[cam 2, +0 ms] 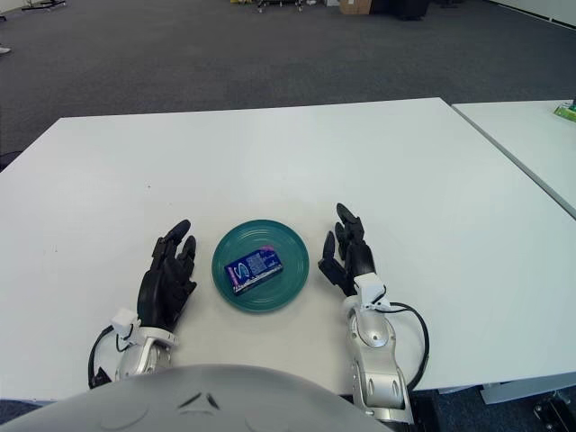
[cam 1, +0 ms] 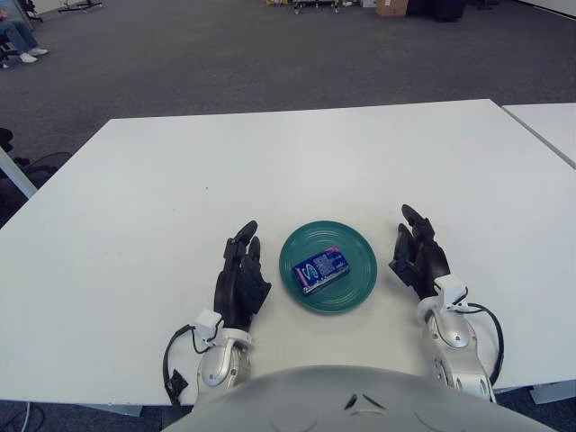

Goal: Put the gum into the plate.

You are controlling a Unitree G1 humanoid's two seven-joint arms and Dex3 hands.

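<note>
Left eye view: gum on plate; white table (grey carpet beyond); both hands' fingers apart.

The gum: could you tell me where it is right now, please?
The gum lies in the green plate near the table's front edge, between the open left hand and the open right hand, touching neither.

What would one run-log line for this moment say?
gum: lying in green plate | left hand: open, left of plate | right hand: open, right of plate | nothing held
</note>
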